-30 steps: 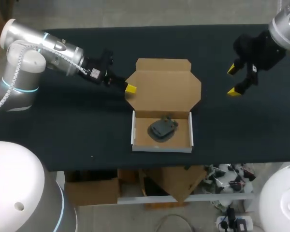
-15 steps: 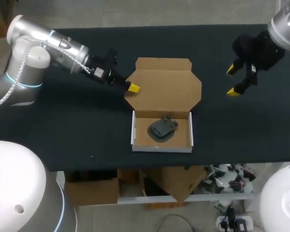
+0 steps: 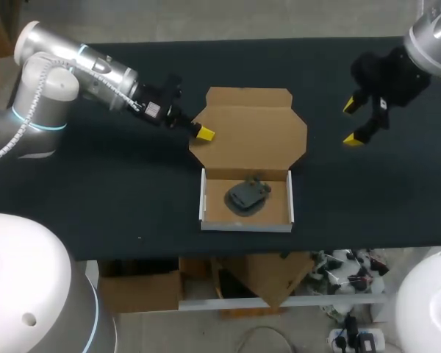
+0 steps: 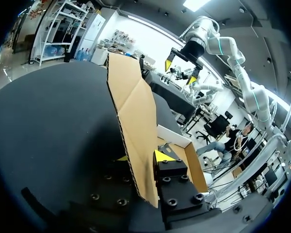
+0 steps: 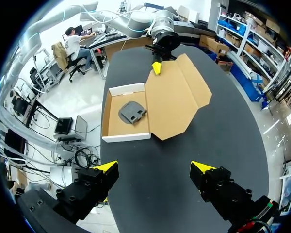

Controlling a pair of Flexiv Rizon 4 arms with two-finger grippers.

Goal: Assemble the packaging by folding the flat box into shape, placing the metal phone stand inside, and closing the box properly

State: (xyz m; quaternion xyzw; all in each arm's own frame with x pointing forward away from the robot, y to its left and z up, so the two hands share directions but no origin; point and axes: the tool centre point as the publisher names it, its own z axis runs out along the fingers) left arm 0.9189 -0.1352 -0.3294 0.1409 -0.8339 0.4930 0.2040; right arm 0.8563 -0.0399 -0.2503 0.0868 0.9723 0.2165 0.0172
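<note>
So the left pincer [image 3: 203, 134] is clenched on the left side flap [image 3: 198, 142] of the lid [image 3: 250, 132], a bit left of centre in the upper half of the head view. Only one yellow tip shows on top of the cardboard there. The other seems to be underneath, and the left wrist view backs that up, with the cardboard edge running right between the two fingers. Grabbing that outer corner makes sense to me: it's far from the hinge, so there's good leverage to swing the lid over.

The lid is open and spread out behind the box [image 3: 203, 197], which sits folded up in the middle of the frame with its white walls standing. The phone stand [image 3: 247, 194] is already lying inside, roughly centred, so I'd say we're at the closing step.

The right pincer [image 3: 352, 123] is in the upper right, released, holding nothing and well apart from the box. It hangs above the dark surface [image 3: 117, 198]. Probably parked out of the way, though it's free to pin the box down if the lid pull starts dragging it.
</note>
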